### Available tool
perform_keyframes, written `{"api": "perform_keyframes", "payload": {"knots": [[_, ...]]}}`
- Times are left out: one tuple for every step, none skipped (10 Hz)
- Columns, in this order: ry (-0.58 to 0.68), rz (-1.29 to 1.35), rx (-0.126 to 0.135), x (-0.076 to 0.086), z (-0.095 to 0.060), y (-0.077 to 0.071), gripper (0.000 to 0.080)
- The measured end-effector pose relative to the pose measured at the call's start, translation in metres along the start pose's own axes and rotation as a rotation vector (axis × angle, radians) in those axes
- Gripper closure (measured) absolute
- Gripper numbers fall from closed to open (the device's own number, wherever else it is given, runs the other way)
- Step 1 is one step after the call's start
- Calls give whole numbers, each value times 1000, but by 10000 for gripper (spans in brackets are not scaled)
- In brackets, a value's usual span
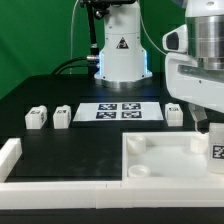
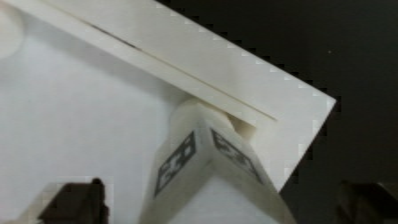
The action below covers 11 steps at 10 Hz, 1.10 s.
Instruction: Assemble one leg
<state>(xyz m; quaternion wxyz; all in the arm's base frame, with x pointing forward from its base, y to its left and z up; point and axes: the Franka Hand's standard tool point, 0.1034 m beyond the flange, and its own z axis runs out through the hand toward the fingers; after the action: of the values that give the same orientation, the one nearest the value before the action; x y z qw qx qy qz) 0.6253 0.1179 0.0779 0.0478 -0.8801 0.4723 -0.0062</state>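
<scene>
One leg (image 1: 217, 151), a stubby white block with a black-and-white tag, stands upright at the corner of the large white tray-like piece (image 1: 160, 158) on the exterior view's right. In the wrist view the leg (image 2: 210, 160) rises from that corner (image 2: 107, 110), showing tags on two faces. My gripper (image 1: 208, 132) is straight above it. In the wrist view the gripper (image 2: 217, 208) is open, with one finger (image 2: 75, 200) standing clear of the leg's side. Three more legs lie on the black table: two on the left (image 1: 38, 118) (image 1: 62, 115) and one on the right (image 1: 174, 114).
The marker board (image 1: 122, 110) lies at the middle back, in front of the robot base (image 1: 120, 55). A white L-shaped rail (image 1: 40, 186) runs along the front and left edges of the table.
</scene>
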Motion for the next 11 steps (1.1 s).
{"api": "perform_keyframes", "payload": {"knots": [[0,-116,0,0,0,0,153],[3,-256,-3,2,-1,0,151],[6,-434,-1,7,-4,-1,151],[5,-601,-2,9,-4,-3,151],[1,-746,-14,8,1,-6,151],[1,-791,-14,8,2,-6,151],[2,-794,-14,8,2,-6,151],[2,-764,-13,8,2,-6,151],[2,-754,-13,8,2,-6,248],[2,-709,-13,8,2,-6,383],[2,-611,-13,9,2,-6,383]]}}
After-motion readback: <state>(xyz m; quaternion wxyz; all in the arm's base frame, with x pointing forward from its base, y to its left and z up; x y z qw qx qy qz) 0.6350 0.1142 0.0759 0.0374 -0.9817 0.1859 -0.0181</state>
